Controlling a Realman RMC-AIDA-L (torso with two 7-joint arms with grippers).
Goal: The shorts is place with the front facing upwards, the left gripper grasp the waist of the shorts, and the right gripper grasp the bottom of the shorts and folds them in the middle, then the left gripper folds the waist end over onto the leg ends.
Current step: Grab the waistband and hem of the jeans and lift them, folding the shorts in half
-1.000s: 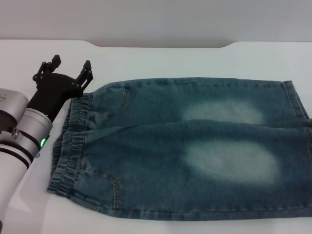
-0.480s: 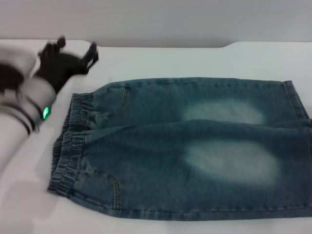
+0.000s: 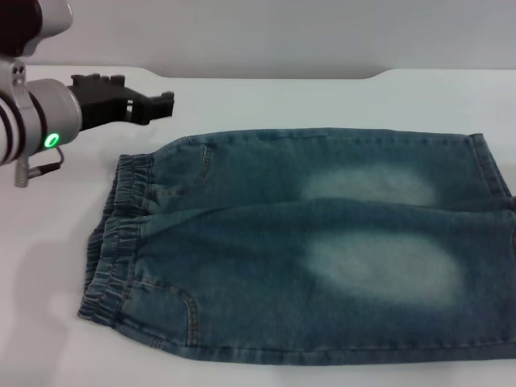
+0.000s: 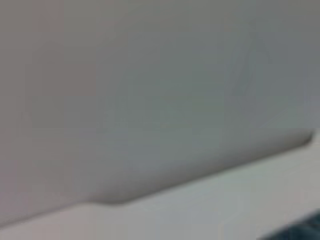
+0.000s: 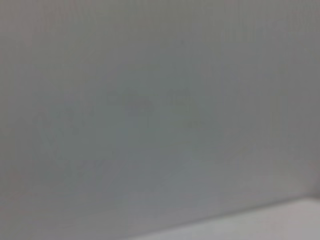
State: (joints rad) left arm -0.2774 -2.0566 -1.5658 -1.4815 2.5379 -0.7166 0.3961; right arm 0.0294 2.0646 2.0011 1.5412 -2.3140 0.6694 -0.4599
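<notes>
Denim shorts (image 3: pixel 306 242) spread flat on the white table (image 3: pixel 322 97), gathered waist (image 3: pixel 121 234) nearest the left tool (image 3: pixel 149 105). That tool hangs above bare table just beyond the waist's far corner, touching no cloth; it is open. The right tool is unseen. The lengthwise and waist-over-hems (image 3: pixel 492 173) folds apparently remain.

Left end effector (image 3: pixel 153 105) higher, turned sideways.

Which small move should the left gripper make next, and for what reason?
Probably lower toward the gathered elastic waistband. The black two-finger left gripper hovers beyond the blue denim shorts, above the white table, holding nothing. The shorts seem not yet folded lengthwise, so the waist grasp looks next.
</notes>
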